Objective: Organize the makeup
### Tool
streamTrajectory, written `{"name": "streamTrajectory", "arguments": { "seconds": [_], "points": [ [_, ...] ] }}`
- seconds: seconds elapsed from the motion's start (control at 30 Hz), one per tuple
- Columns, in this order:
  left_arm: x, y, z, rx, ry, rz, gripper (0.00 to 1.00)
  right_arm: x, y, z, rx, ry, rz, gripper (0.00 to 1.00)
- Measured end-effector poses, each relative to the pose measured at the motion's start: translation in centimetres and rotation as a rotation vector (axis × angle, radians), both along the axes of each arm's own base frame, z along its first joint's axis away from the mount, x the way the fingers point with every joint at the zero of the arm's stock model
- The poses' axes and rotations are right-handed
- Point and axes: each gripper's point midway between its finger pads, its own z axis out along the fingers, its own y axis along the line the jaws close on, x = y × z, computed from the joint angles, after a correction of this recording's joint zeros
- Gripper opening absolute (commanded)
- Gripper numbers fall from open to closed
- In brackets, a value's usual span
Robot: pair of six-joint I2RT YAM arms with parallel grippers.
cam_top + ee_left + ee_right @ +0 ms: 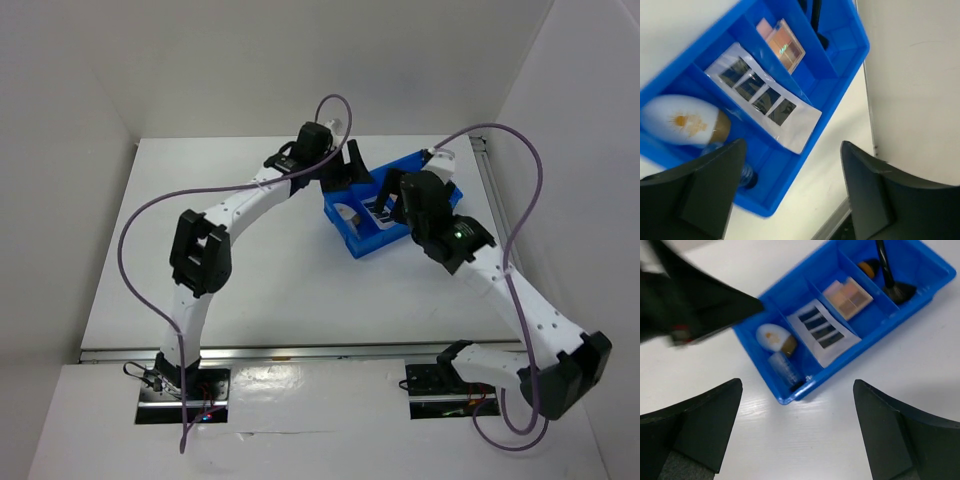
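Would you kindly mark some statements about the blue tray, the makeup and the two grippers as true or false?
1. The white egg-shaped sponge with a tan base lies inside the blue compartmented plastic tray. True.
2. The pink and tan square compact shares the sponge's compartment. False: the dark rectangular eyeshadow palette has the compartment between them.
3. The left gripper grips the palette. False: it is open and empty above the tray.
4. The right gripper is open. True.
5. The thin black brush lies outside the tray. False: it is in an end compartment.
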Motion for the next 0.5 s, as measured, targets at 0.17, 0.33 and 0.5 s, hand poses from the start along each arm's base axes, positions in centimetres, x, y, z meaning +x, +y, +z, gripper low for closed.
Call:
{"name": "streamTrajectory", "arguments": {
  "seconds": [0.17, 0.33, 0.5],
  "points": [
    [-2.3, 5.0, 9.2, 0.03, -0.166, 0.04, 1.0, 1.6, 0.4, -4.6, -0.041, 0.186, -0.103, 0.99],
    [-4.5, 17.8, 14.9, 0.125, -0.273, 0.306, 1.0, 0.9, -0.1, -6.5, -0.038, 0.257, -0.144, 0.99],
    [-6.6, 30.6, 11.0, 0.316, -0.171, 0.618, 1.0, 0.6, 0.0, -6.2, 0.0, 0.253, -0.134, 0.99]
  ]
}}
